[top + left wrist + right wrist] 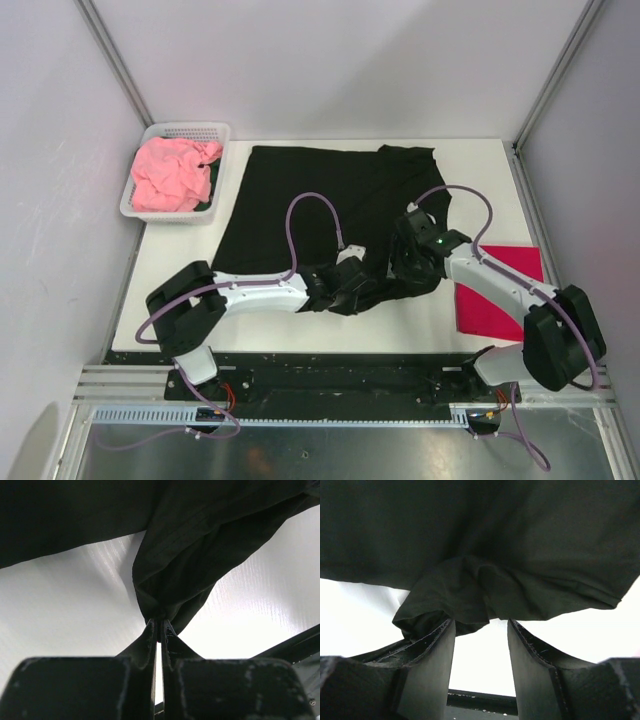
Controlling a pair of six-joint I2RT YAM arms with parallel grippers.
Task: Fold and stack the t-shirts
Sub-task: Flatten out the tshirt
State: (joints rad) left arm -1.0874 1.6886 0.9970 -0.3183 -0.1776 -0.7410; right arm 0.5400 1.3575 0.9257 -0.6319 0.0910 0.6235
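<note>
Black t-shirt (pixel 300 200) is spread on the table (pixel 180 295), its near hem pinched tight by the left gripper (pixel 159 626). The jaws of the right gripper (pixel 481 630) are set apart at the bunched hem; closing there is judged necessary before folding.

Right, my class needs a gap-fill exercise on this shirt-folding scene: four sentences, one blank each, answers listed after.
1. The left gripper has its jaws ____ on a bunch of the black t-shirt.
2. The right gripper has its jaws ____, with a gap between them.
3. The red t-shirt lies flat under the ____ arm.
4. The pink t-shirt sits in the basket at the far ____ corner of the table.

Missing words: shut, open, right, left.
</note>
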